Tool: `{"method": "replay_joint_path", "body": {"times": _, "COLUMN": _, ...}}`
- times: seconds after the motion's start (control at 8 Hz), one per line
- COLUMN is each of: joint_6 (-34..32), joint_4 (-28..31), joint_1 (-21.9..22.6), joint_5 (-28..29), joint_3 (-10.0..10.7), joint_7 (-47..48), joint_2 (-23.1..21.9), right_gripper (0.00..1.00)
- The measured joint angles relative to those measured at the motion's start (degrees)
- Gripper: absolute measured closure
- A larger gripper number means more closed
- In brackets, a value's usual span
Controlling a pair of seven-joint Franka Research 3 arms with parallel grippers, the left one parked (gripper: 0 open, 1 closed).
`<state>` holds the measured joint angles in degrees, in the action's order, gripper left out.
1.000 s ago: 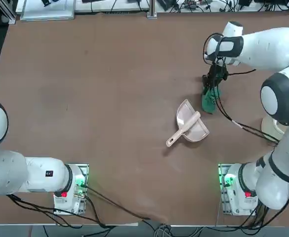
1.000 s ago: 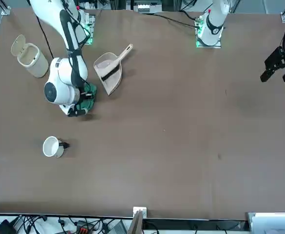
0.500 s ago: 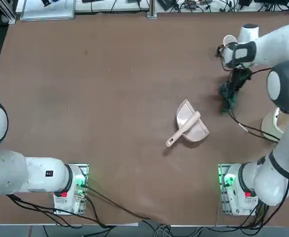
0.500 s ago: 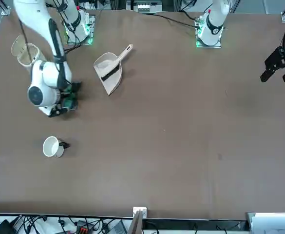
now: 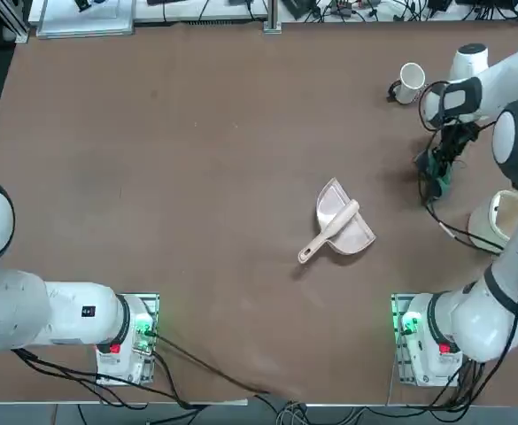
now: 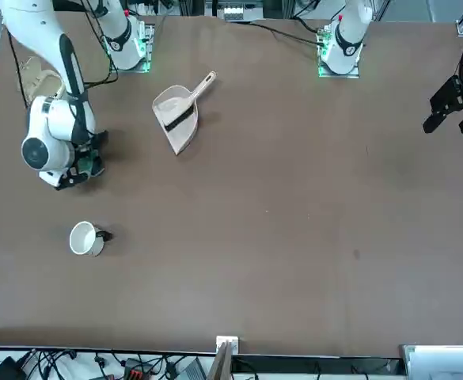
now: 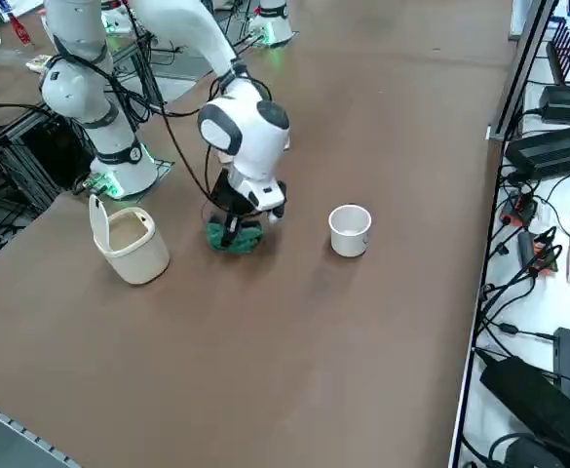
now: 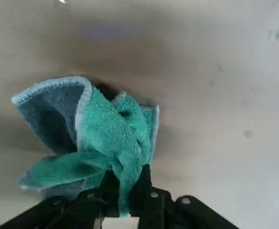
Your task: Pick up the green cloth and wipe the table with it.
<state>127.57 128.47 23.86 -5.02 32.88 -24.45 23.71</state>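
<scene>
The green cloth [image 8: 101, 143] hangs bunched from my right gripper [image 8: 125, 183], whose fingers are shut on it. Its lower folds drag on the brown table [image 5: 197, 159]. Seen from overhead, the gripper [image 5: 436, 168] and the green cloth [image 5: 437, 173] are at the table's right side, between the white cup and the beige bin. The front view shows the cloth [image 6: 89, 165] under the gripper [image 6: 83, 162] at the left. From the right side, the cloth [image 7: 231, 237] lies crumpled on the table beneath the gripper [image 7: 234, 226].
A pink dustpan [image 5: 340, 223] lies near the table's middle. A white cup [image 5: 410, 82] stands at the far right. A beige bin with a lid [image 5: 496, 220] sits by the right edge, close to the arm. Cables [image 5: 449, 232] trail from the wrist.
My right gripper has dragged the green cloth across the table to the right, away from the dustpan and toward the right edge.
</scene>
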Motion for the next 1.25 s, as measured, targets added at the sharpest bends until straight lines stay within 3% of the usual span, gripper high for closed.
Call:
{"method": "replay_joint_path", "body": {"times": 0.25, "joint_6": -1.55, "joint_4": -0.01, "joint_1": 2.63, "joint_5": 7.7, "joint_3": -4.24, "joint_7": 4.71, "joint_2": -0.12, "right_gripper": 0.93}}
{"method": "replay_joint_path", "body": {"times": 0.38, "joint_6": -2.12, "joint_4": -0.1, "joint_1": 5.99, "joint_5": 12.38, "joint_3": -5.82, "joint_7": 8.35, "joint_2": -0.18, "right_gripper": 0.93}}
{"method": "replay_joint_path", "body": {"times": 0.62, "joint_6": -2.32, "joint_4": -0.37, "joint_1": 14.22, "joint_5": 20.45, "joint_3": -6.22, "joint_7": 15.95, "joint_2": -0.43, "right_gripper": 0.93}}
{"method": "replay_joint_path", "body": {"times": 0.75, "joint_6": -2.26, "joint_4": -0.62, "joint_1": 16.91, "joint_5": 21.47, "joint_3": -6.16, "joint_7": 19.06, "joint_2": -0.49, "right_gripper": 0.93}}
{"method": "replay_joint_path", "body": {"times": 1.0, "joint_6": -2.15, "joint_4": -0.79, "joint_1": 17.48, "joint_5": 22.45, "joint_3": -6.05, "joint_7": 18.54, "joint_2": -0.28, "right_gripper": 0.93}}
{"method": "replay_joint_path", "body": {"times": 1.25, "joint_6": -1.89, "joint_4": -0.81, "joint_1": 14.05, "joint_5": 19.87, "joint_3": -4.44, "joint_7": 12.57, "joint_2": 0.02, "right_gripper": 0.93}}
